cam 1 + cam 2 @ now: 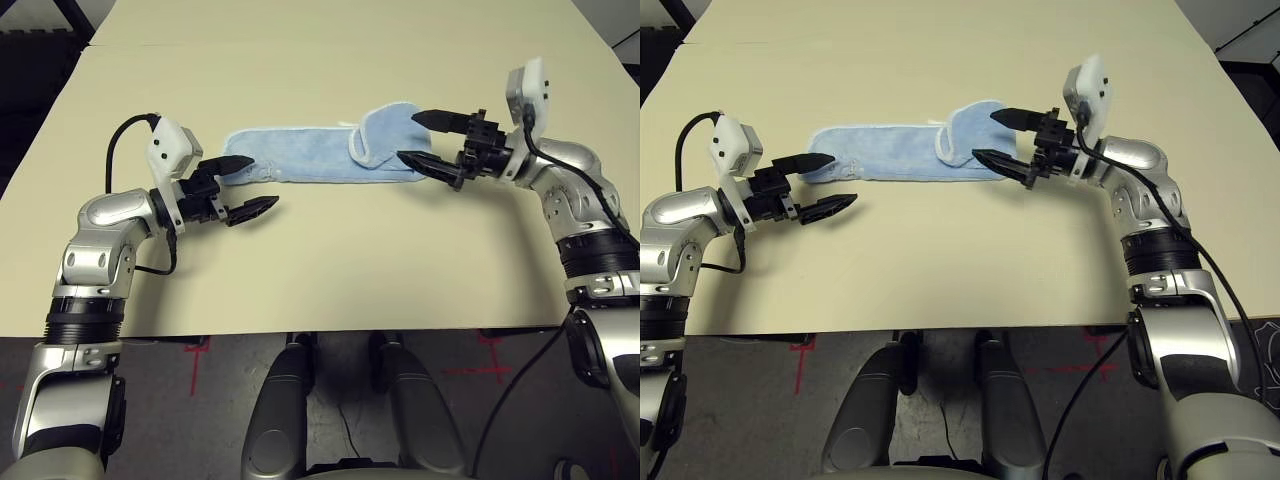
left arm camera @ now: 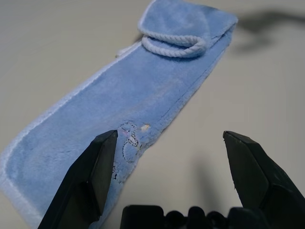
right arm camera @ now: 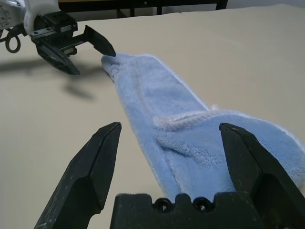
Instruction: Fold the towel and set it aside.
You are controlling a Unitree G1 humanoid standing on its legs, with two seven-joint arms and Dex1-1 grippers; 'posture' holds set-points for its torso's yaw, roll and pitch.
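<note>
The light blue towel (image 1: 310, 155) lies on the table as a long narrow strip running left to right, its right end doubled back over itself in a small flap (image 1: 385, 130). My left gripper (image 1: 244, 185) stands open at the strip's left end, one fingertip over the cloth edge and the other over bare table. Open too, my right gripper (image 1: 424, 138) hovers at the folded right end with nothing gripped between its fingers. In the left wrist view the towel (image 2: 138, 95) stretches away from my open fingers; the right wrist view has the towel (image 3: 190, 138) between and beyond its fingers.
The cream table (image 1: 330, 260) has bare room in front of and behind the towel. Its front edge (image 1: 300, 330) runs close to my body, and dark floor lies past the left and right edges.
</note>
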